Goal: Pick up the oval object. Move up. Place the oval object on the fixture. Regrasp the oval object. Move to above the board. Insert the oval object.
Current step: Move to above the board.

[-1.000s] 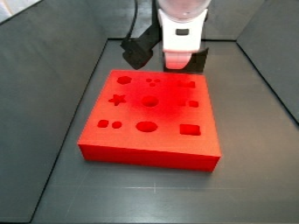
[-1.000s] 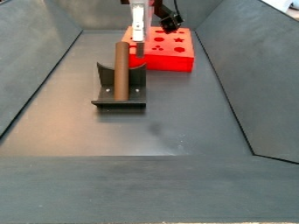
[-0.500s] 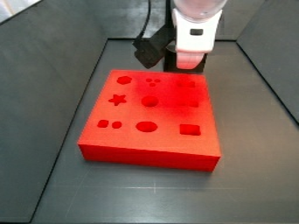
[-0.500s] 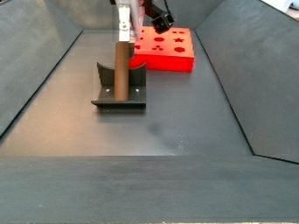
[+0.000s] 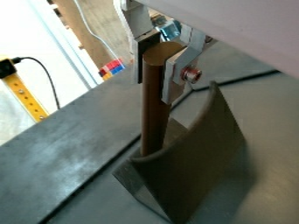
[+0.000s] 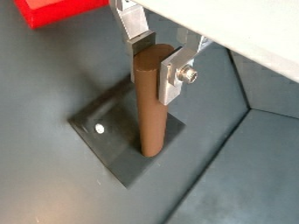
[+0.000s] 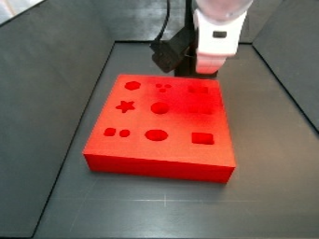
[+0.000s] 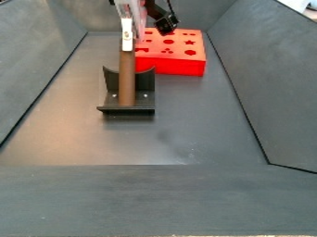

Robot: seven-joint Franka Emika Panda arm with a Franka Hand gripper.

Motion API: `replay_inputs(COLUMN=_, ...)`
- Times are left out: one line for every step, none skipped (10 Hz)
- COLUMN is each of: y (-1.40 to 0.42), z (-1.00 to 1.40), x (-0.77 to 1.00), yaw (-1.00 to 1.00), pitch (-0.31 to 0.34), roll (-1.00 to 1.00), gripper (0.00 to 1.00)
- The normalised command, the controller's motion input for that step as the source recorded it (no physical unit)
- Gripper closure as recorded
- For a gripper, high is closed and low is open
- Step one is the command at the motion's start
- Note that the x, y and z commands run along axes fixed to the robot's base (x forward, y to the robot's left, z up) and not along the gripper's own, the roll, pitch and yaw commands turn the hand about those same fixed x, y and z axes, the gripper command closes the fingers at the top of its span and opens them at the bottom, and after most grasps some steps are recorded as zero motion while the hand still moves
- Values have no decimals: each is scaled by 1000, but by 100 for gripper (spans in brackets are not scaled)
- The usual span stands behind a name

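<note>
Gripper [image 6: 156, 54] has come back over the oval object [image 6: 149, 109], upright on the fixture [image 6: 107, 143]; fingers flank its top, contact uncertain, board [image 8: 173, 53] at one o'clock

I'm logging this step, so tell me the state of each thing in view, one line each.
oval object: upright, lower end on the fixture.
fixture: on the floor, apart from the board, holding the oval object.
board: flat on the floor, recesses empty.
end effector: at the oval object's top, fingers either side; whether the pads touch it cannot be told.
</note>
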Motion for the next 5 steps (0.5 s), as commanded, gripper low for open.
replay_inputs(y=319, z=1000, x=47, yaw=244, pitch=-220, roll=111, gripper=100)
replay_inputs(y=302, z=1000, x=41, yaw=189, pitch=-227, roll=81, gripper=100)
replay_inputs(y=279, z=1000, x=30, yaw=82, pitch=-231, roll=37, gripper=100)
replay_inputs(y=274, z=1000, x=25, yaw=37, pitch=-226, roll=15, gripper=100)
replay_inputs(y=258, z=1000, x=14, yaw=-50, pitch=-205, roll=-22, gripper=100)
